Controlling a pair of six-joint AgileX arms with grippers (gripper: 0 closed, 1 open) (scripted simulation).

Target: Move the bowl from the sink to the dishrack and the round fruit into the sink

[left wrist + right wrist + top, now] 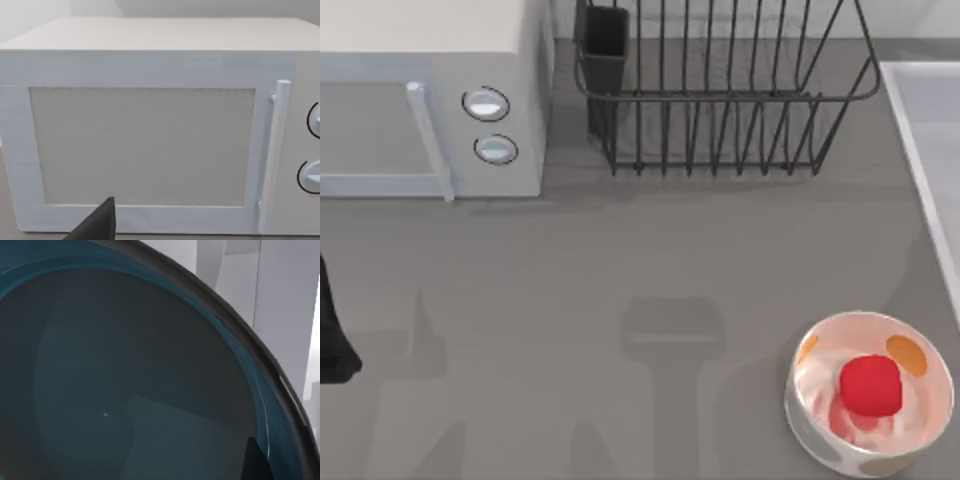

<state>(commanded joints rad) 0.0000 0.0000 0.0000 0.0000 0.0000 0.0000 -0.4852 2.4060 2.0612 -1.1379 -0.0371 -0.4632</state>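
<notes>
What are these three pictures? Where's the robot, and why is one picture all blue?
They come from a robot with two arms at a table. One camera looks down from above: it sees a microwave, a wire dishrack, the sink rim at the right, and a white bowl holding a red round fruit. The left arm waits at the left edge; its wrist camera faces the microwave. The right arm's wrist camera looks closely into a teal-blue bowl. That's the blue picture.
</notes>
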